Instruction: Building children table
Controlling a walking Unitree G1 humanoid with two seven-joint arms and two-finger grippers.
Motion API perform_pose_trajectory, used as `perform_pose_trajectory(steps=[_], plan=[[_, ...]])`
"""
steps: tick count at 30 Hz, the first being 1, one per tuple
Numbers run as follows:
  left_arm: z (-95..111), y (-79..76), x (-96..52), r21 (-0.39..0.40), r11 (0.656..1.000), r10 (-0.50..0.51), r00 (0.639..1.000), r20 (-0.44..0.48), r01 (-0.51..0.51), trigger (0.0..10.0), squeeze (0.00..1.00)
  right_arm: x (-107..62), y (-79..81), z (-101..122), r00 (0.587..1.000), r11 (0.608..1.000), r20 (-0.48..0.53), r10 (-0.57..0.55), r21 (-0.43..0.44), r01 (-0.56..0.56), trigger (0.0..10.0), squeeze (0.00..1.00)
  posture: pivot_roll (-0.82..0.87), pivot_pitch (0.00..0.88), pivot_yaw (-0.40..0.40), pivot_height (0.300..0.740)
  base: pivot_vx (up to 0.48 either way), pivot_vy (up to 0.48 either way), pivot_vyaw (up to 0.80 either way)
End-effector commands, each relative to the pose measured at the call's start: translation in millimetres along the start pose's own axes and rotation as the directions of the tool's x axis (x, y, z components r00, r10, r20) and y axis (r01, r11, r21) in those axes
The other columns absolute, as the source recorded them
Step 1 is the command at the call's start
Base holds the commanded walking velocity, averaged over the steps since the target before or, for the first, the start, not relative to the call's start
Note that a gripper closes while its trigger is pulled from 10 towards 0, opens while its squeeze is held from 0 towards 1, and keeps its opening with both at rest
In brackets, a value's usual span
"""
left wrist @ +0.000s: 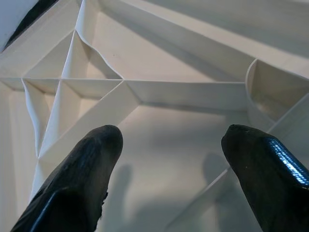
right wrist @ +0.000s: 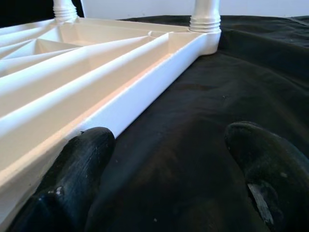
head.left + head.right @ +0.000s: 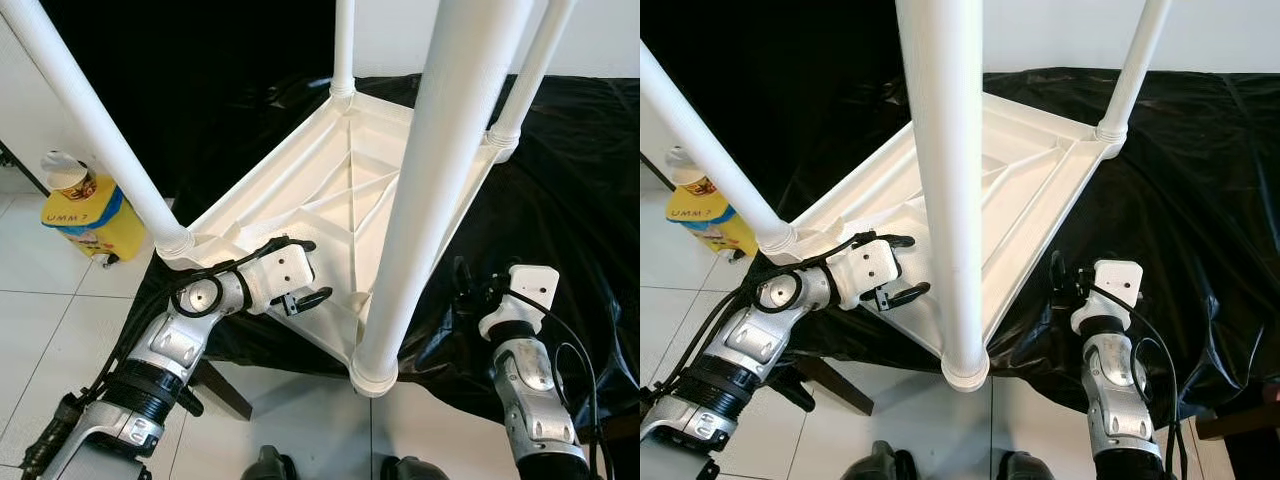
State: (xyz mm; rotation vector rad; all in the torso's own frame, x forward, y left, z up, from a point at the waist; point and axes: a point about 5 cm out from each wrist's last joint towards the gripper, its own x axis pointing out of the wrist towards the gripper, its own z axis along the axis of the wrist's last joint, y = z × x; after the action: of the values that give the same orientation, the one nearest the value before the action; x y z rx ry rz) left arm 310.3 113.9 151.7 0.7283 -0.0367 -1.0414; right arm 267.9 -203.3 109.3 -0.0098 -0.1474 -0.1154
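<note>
1. White plastic table flipped upside down on a black sheet, ribbed underside facing up, all four legs sticking up toward the camera.
2. Nearest leg runs right up the middle of the head views, seated in the near corner socket just above the tiled floor. Left leg rises from the left corner socket, far leg from the back corner, right leg from the right corner.
3. Left gripper reaching over the near-left rim of the table, between the left leg and the nearest leg, fingers spread apart and hovering over the ribbed underside. Nothing between them, only white ribs and a curved socket wall visible past the tips in the left wrist view.
4. Right gripper down low on the black sheet, just beside the near-right edge of the table. Fingers wide apart, empty; one fingertip sits right up against the white rim, can't tell for sure whether actually touching.
5. Yellow bottle with a white cap off to the left on the tiles, well apart from the table.
6. Black sheet wrinkled and shiny, covering whatever low surface is under the table, draping down at the near edge.
</note>
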Motion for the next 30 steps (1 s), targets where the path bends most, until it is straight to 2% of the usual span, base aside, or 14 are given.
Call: perform_pose_trajectory(steps=[1, 3, 4, 6, 7, 10, 13, 17, 19, 21, 23, 26, 27, 30], plan=[[-10.6, -1.6, -4.1, -0.065, 0.998, -0.030, 0.999, -0.034, 0.028, 10.0, 0.00, -3.5, -3.1, -2.6, 1.000, 1.000, -0.023, -0.013, 0.005, 0.013, 10.0, 0.00, 0.00, 0.141, 0.050, 0.740, 0.000, 0.000, 0.00], [0.0, 6.0, -11.6, -0.160, 0.987, -0.001, 0.997, 0.076, 0.013, 10.0, 0.00, -5.4, -4.8, -3.0, 0.999, 1.000, -0.028, -0.017, 0.002, 0.017, 10.0, 0.00, 0.00, 0.142, 0.050, 0.740, 0.000, 0.000, 0.00], [0.0, 6.0, -11.6, -0.160, 0.987, -0.001, 0.997, 0.076, 0.013, 10.0, 0.00, -5.4, -4.8, -3.0, 0.999, 1.000, -0.028, -0.017, 0.002, 0.017, 10.0, 0.00, 0.00, 0.142, 0.050, 0.740, 0.000, 0.000, 0.00], [10.6, 5.0, -20.9, -0.220, 0.973, -0.027, 0.982, 0.186, 0.068, 10.0, 0.00, -7.3, -6.0, -3.3, 0.999, 1.000, -0.035, -0.018, -0.002, 0.018, 10.0, 0.00, 0.00, 0.144, 0.050, 0.740, 0.000, 0.000, 0.00], [10.6, 5.0, -20.9, -0.220, 0.973, -0.027, 0.982, 0.186, 0.068, 10.0, 0.00, -7.3, -6.0, -3.3, 0.999, 1.000, -0.035, -0.018, -0.002, 0.018, 10.0, 0.00, 0.00, 0.144, 0.050, 0.740, 0.000, 0.000, 0.00], [19.9, -3.0, -31.5, -0.217, 0.964, -0.092, 0.955, 0.281, 0.156, 10.0, 0.00, -8.2, -8.4, -3.1, 0.999, 1.000, -0.042, -0.019, -0.007, 0.018, 10.0, 0.00, 0.00, 0.144, 0.049, 0.740, 0.000, 0.000, 0.00], [20.0, -6.1, -32.3, -0.196, 0.966, -0.110, 0.953, 0.281, 0.169, 10.0, 0.00, -7.9, -9.2, -2.7, 0.999, 1.000, -0.044, -0.020, -0.009, 0.020, 10.0, 0.00, 0.00, 0.144, 0.048, 0.740, 0.000, 0.000, 0.00], [9.6, -18.0, -29.5, -0.139, 0.966, -0.190, 0.962, 0.196, 0.219, 10.0, 0.00, -6.1, -10.7, -1.2, 0.999, 1.000, -0.047, -0.023, -0.013, 0.022, 10.0, 0.00, 0.00, 0.143, 0.048, 0.740, 0.000, 0.000, 0.00], [0.0, -20.5, -25.5, -0.107, 0.965, -0.228, 0.967, 0.114, 0.240, 10.0, 0.00, -4.6, -10.4, -0.2, 0.999, 1.000, -0.045, -0.023, -0.014, 0.022, 10.0, 0.00, 0.00, 0.141, 0.046, 0.740, 0.000, 0.000, 0.00], [-2.7, -20.4, -24.4, -0.102, 0.964, -0.237, 0.967, 0.090, 0.246, 10.0, 0.00, -4.2, -10.2, 0.0, 0.999, 1.000, -0.045, -0.023, -0.015, 0.022, 10.0, 0.00, 0.00, 0.141, 0.046, 0.740, 0.000, 0.000, 0.00], [-11.1, -16.5, -18.6, -0.102, 0.969, -0.226, 0.974, -0.004, 0.225, 10.0, 0.00, -3.6, -9.5, 0.8, 0.999, 1.000, -0.044, -0.024, -0.016, 0.023, 10.0, 0.00, 0.00, 0.140, 0.049, 0.740, 0.000, 0.000, 0.00], [-12.5, -15.0, -16.9, -0.102, 0.972, -0.217, 0.976, -0.022, 0.214, 10.0, 0.00, -3.6, -9.4, 1.0, 0.999, 1.000, -0.045, -0.024, -0.016, 0.023, 10.0, 0.00, 0.00, 0.140, 0.049, 0.740, 0.000, 0.000, 0.00], [-16.4, -10.9, -13.1, -0.110, 0.975, -0.203, 0.977, -0.068, 0.195, 10.0, 0.00, -3.7, -9.1, 1.2, 0.999, 1.000, -0.045, -0.026, -0.015, 0.025, 10.0, 0.00, -0.01, 0.141, 0.054, 0.740, 0.000, 0.000, 0.00], [-21.4, -7.2, -9.0, -0.110, 0.977, -0.194, 0.972, -0.128, 0.181, 10.0, 0.00, -4.1, -9.2, 1.4, 0.999, 0.999, -0.045, -0.029, -0.016, 0.028, 10.0, 0.00, -0.01, 0.141, 0.055, 0.740, 0.000, 0.000, 0.00]])
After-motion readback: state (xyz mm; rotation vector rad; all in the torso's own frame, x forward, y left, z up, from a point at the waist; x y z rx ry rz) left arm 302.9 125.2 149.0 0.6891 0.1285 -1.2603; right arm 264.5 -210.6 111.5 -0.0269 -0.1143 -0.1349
